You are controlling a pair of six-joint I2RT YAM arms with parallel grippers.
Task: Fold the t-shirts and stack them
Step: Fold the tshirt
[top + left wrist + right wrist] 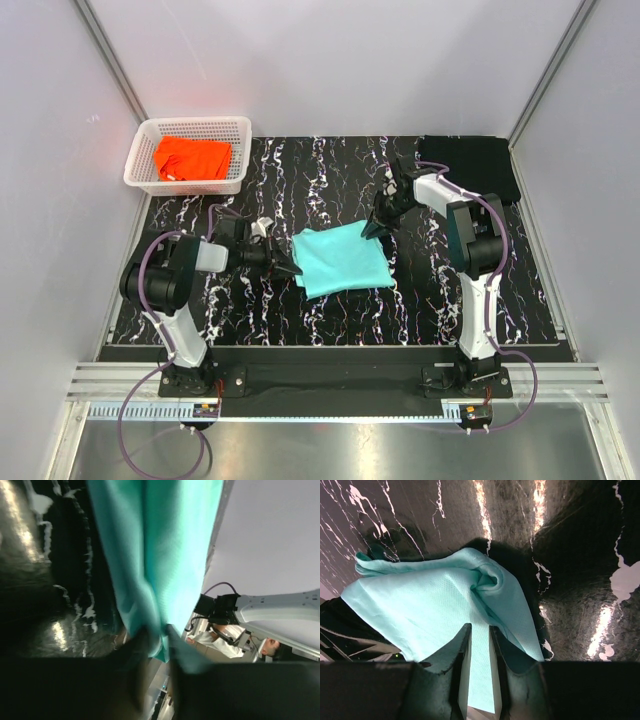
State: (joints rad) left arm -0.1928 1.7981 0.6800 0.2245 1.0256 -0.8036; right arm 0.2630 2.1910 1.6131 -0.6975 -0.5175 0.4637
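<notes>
The mint-teal t-shirt [340, 260] lies partly folded in the middle of the table. My left gripper [297, 270] is at its near-left corner, and in the left wrist view [159, 640] it is shut on a fold of the teal cloth [160, 545]. My right gripper [372, 231] is at the far-right corner, and in the right wrist view [479, 635] it is slightly open over the cloth. The orange t-shirt [192, 158] lies bunched in the basket. The black t-shirt [470, 165] lies flat at the table's far right.
The white lattice basket [140, 160] stands at the far left corner. The black white-veined tabletop [300, 170] is bounded by white walls on the left, back and right. Both arm bases stand at the near edge.
</notes>
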